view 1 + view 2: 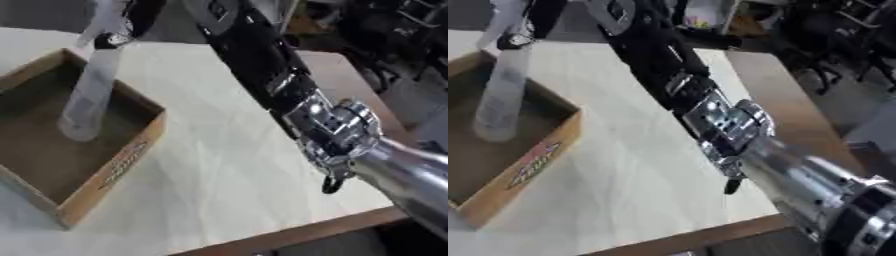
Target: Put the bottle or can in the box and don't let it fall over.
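Right hand (131, 22) pinches the cap end of a clear plastic bottle (87, 100) — its base is down inside the cardboard box (131, 155), leaning. Risk: letting go while it's tilted tips it over. Left hand not visible.

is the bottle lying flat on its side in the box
No, the clear bottle stands tilted with its base on the floor of the cardboard box, its top at the right hand.
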`<state>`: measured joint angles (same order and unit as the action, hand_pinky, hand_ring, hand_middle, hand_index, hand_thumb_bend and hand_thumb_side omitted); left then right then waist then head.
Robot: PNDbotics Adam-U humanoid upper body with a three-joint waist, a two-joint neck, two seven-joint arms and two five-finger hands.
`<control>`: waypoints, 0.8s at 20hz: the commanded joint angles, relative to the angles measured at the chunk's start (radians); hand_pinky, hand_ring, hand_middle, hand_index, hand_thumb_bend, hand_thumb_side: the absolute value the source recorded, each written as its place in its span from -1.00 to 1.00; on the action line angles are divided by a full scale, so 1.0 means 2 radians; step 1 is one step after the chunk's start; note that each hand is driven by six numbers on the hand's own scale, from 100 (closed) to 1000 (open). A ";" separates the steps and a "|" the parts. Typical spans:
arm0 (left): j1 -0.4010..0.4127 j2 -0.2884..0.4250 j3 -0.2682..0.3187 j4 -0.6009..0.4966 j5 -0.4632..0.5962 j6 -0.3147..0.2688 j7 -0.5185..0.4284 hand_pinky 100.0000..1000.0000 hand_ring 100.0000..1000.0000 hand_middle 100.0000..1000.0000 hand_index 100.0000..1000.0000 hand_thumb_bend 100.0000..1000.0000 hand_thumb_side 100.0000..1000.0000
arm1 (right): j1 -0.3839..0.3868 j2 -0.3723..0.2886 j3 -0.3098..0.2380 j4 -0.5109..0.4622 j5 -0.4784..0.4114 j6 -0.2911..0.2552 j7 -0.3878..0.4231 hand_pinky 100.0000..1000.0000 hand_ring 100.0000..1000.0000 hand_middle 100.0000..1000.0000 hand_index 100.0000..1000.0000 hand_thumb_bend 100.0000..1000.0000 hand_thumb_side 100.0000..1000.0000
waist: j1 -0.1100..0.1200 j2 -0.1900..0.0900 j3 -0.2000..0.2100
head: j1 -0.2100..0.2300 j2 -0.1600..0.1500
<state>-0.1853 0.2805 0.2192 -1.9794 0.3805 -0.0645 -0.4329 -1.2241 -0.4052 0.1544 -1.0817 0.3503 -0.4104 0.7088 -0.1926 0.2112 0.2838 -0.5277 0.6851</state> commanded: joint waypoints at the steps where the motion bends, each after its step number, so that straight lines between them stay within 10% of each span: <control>1: -0.004 0.008 0.003 -0.010 0.003 0.000 0.000 0.20 0.82 0.42 0.83 -0.85 0.49 | -0.015 -0.022 -0.006 -0.015 -0.007 0.004 -0.006 0.84 1.00 0.97 0.94 -0.25 -1.00 | 0.007 -0.011 0.000 | -0.005 0.001; 16: 0.005 0.009 0.006 -0.010 -0.004 -0.003 0.001 0.20 0.82 0.41 0.82 -0.85 0.50 | -0.001 -0.045 -0.015 -0.029 -0.025 0.029 -0.038 0.72 1.00 0.90 0.92 -0.42 -1.00 | 0.007 -0.011 -0.014 | -0.007 0.006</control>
<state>-0.1742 0.2807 0.2228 -1.9794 0.3764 -0.0669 -0.4316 -1.2105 -0.4520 0.1409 -1.1129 0.3179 -0.3655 0.6400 -0.1929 0.2110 0.2570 -0.5460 0.6936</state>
